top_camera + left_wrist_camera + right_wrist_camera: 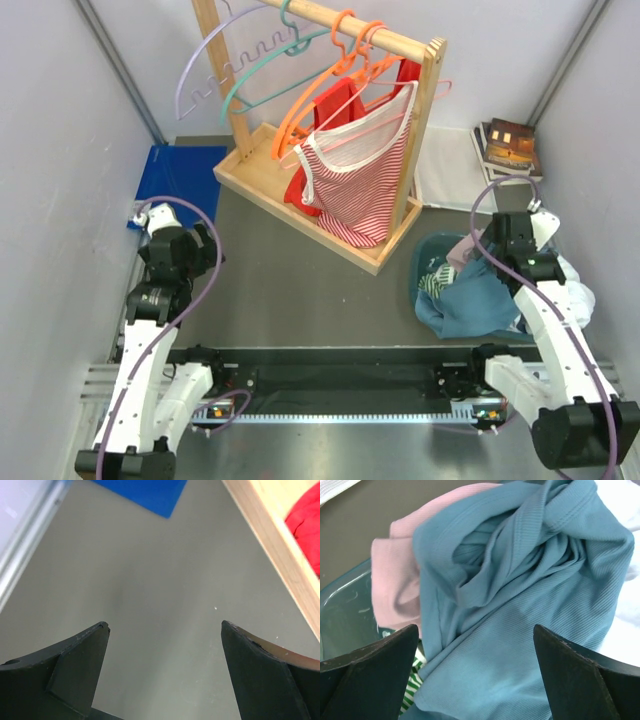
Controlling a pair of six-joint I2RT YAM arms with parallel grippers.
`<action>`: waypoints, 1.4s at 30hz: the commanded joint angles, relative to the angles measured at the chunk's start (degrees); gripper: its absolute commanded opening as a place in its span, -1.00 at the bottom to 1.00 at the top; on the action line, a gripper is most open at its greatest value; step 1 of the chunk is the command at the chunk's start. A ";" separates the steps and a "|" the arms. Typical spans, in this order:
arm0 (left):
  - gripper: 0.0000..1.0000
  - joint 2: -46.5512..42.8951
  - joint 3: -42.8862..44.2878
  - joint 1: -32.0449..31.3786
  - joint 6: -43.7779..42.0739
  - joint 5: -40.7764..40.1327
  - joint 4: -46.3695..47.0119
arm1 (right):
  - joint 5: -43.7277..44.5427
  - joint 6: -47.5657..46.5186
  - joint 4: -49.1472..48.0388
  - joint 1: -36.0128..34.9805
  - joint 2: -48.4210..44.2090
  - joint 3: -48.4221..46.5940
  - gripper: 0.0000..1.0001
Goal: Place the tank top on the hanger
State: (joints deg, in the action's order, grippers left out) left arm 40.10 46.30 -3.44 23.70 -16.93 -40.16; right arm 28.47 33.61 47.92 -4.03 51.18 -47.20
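From above, the tank top [478, 300] lies crumpled and dusty teal-blue on top of the heap in the basket [416, 270] at the near right, just under the right arm's wrist. On the left wrist view, the left gripper [165, 625] is spread wide over bare table [150, 570]. On the right wrist view, the right gripper [475, 627] is gaping, with ribbed blue folds bunched between and beyond its fingers and a pink garment [395, 580] to the left.
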 commanded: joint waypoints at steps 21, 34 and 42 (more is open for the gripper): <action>0.98 16.07 3.79 -0.34 -2.61 4.89 13.97 | -4.74 -7.50 -9.07 8.95 10.09 -12.38 -0.91; 0.98 13.43 3.71 -1.57 -0.85 6.29 12.92 | -13.17 -11.28 -5.29 7.47 2.01 -13.10 -1.00; 0.98 12.29 3.27 -1.74 0.55 7.52 12.83 | -22.32 -10.05 -3.45 -1.73 -4.77 -14.93 -1.00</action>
State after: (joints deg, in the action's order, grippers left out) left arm 53.65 48.23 -5.04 22.92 -10.61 -28.73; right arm 11.86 23.16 43.38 1.17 48.29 -59.90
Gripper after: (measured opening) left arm 0.990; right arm 0.015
